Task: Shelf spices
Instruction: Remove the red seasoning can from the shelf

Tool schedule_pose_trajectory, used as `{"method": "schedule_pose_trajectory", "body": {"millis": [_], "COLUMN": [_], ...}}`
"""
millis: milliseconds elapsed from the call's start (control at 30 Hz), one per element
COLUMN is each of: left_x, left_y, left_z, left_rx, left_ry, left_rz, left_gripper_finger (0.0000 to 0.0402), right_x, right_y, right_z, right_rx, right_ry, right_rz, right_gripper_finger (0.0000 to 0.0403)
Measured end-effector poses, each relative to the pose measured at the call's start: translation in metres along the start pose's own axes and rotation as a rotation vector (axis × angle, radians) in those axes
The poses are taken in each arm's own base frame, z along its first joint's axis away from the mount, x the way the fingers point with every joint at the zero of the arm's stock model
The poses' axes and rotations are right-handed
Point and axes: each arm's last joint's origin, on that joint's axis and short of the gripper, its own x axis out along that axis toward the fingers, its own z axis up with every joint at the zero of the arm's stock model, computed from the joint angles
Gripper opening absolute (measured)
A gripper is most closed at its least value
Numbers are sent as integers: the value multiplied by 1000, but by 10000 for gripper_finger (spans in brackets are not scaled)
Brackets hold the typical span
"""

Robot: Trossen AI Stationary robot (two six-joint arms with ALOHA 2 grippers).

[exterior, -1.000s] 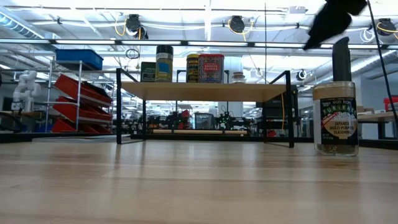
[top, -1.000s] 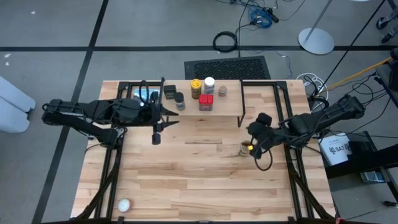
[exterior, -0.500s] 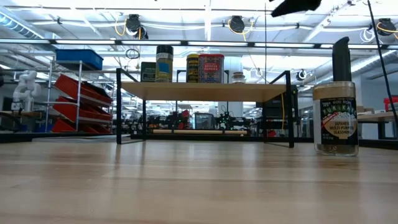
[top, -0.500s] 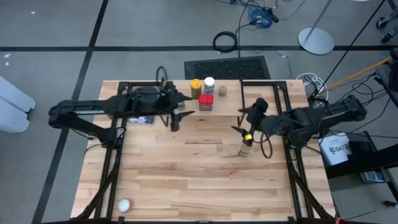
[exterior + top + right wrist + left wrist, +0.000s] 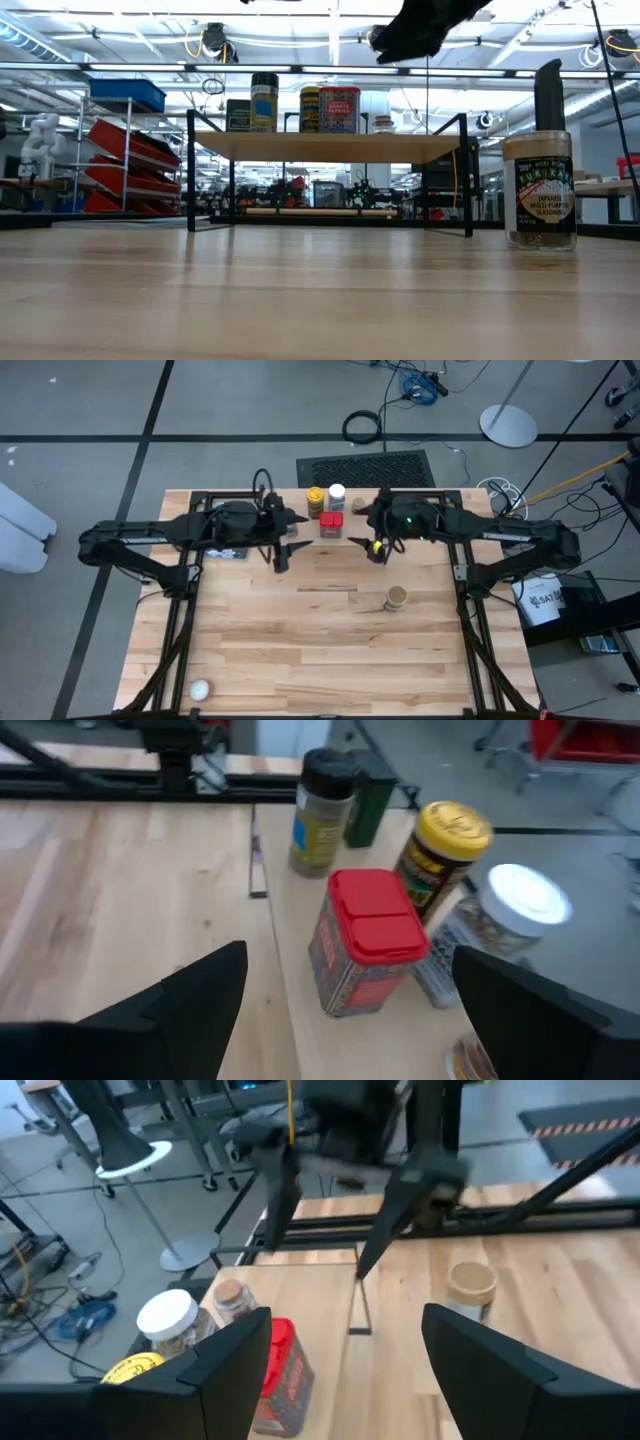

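While both arms reach in over the back of the table (image 5: 300,650), the shelf (image 5: 330,146) runs lengthwise along the far edge, its plank level on thin black legs. Six spice containers stand upright on it. In the low view the order reads black square tin (image 5: 238,115), dark-lidded jar (image 5: 264,102), yellow-lidded jar (image 5: 310,109), red tin (image 5: 340,109), then a small low jar (image 5: 382,124) at the end. The white-lidded jar (image 5: 500,920) stands behind the red tin (image 5: 368,940), as the right wrist view shows.

The seventh container, the tan-lidded jar (image 5: 396,597), stands upright on the bare tabletop, well apart from the shelf and nearer the front, on the right-hand side. In the low view it shows as a labelled seasoning jar (image 5: 540,190).

Left arm: stretched across from the left, roughly parallel to the shelf. The left gripper (image 5: 281,553) hangs just in front of the shelf's left part. Its fingers (image 5: 230,1370) stand apart with nothing between them.

Right arm: extended from the right along the shelf's line. The right gripper (image 5: 372,544) hangs just in front of the shelf beside the red tin (image 5: 331,524). Its fingers (image 5: 190,995) are spread wide and empty. The tan-lidded jar lies well clear of this gripper, toward the front of the table.
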Motion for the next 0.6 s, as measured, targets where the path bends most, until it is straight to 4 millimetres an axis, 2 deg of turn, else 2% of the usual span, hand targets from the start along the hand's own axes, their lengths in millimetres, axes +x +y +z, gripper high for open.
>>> {"method": "schedule_pose_trajectory", "body": {"millis": [100, 267, 600], "left_x": [-9, -14, -14], "left_y": [-4, -11, -13], "left_z": [2, 2, -4], "left_rx": [-4, 9, 20], "left_ry": [-5, -2, 60], "left_rz": [-22, -49, -66], "left_gripper_finger": [270, 270, 270], "right_x": [14, 35, 54], "right_y": [-9, -16, -25], "right_z": [-4, -10, -16], "right_rx": [-16, -33, -43], "right_ry": [3, 28, 26], "right_rz": [56, 43, 13], "right_gripper_finger": [341, 341, 341]}}
